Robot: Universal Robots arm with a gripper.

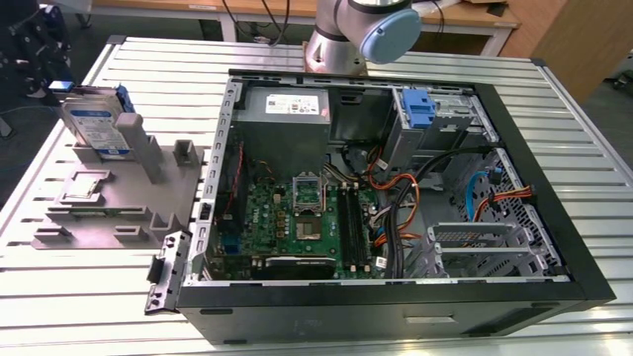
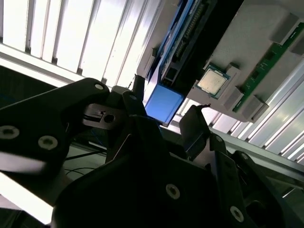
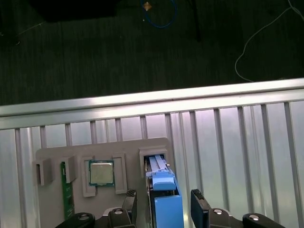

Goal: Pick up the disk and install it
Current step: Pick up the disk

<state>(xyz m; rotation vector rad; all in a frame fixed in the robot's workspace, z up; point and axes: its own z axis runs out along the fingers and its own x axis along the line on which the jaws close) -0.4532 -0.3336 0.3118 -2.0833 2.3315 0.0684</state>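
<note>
The flat rectangular silver-grey disk (image 1: 97, 122), with a white-and-blue label and a blue plastic carrier frame, stands on end in a slot of the grey plastic holder block (image 1: 129, 196), to the exterior view's left of the open black computer case (image 1: 396, 185). Its long axis runs near upright, label face toward the exterior camera. In the first wrist view the black two-fingered gripper (image 3: 165, 194) is spread wide and grips nothing; the disk's blue upper end shows between its fingers (image 3: 199, 206), clear of both

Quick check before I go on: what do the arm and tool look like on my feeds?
The arm is silver-grey metal with a round pale blue cap on its joint. The tool is black, built of angular links dotted with small silver screws.
</note>
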